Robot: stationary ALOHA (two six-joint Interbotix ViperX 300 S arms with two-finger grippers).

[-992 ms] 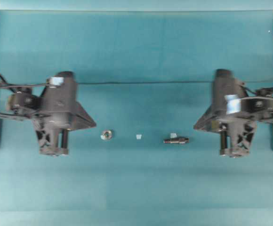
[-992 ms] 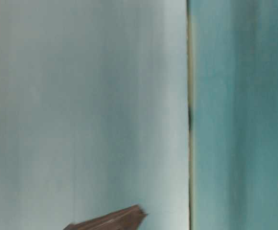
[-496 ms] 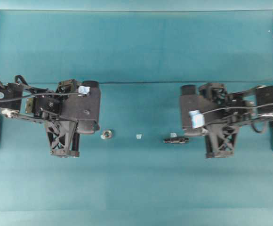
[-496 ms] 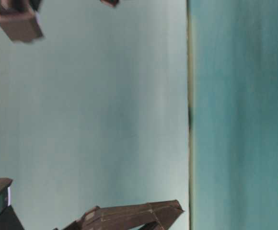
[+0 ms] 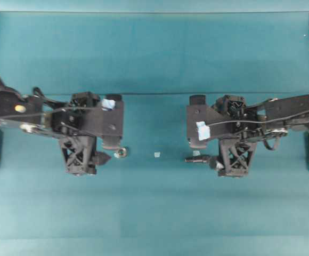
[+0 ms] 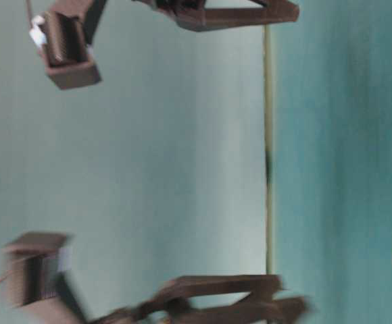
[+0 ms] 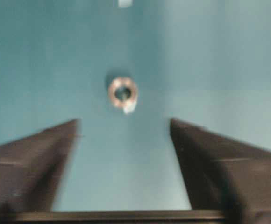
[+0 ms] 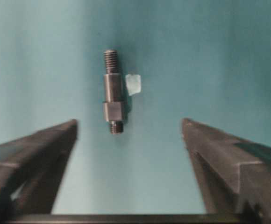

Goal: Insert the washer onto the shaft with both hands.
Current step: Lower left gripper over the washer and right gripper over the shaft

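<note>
Washer point(image 7: 122, 91) lies flat on the mat just ahead of your left gripper point(image 7: 124, 128), centred between its spread, empty fingers; shaft point(image 8: 113, 91) lies lengthwise ahead of your equally spread right gripper point(image 8: 128, 128).

I see a matt teal surface point(image 5: 154, 53), soft-looking like cloth, with a faint crease across the upper half of the overhead frame. The washer point(image 7: 123, 91) is bare metal with a dull silvery-brass sheen. The shaft point(image 8: 113, 91) is dark grey metal, smooth along its body and threaded at both ends. My left hand point(image 7: 124, 135) and right hand point(image 8: 128, 133) look like matt black plastic, faintly ridged. A small pale scrap point(image 8: 133, 84) beside the shaft looks like tape.
</note>
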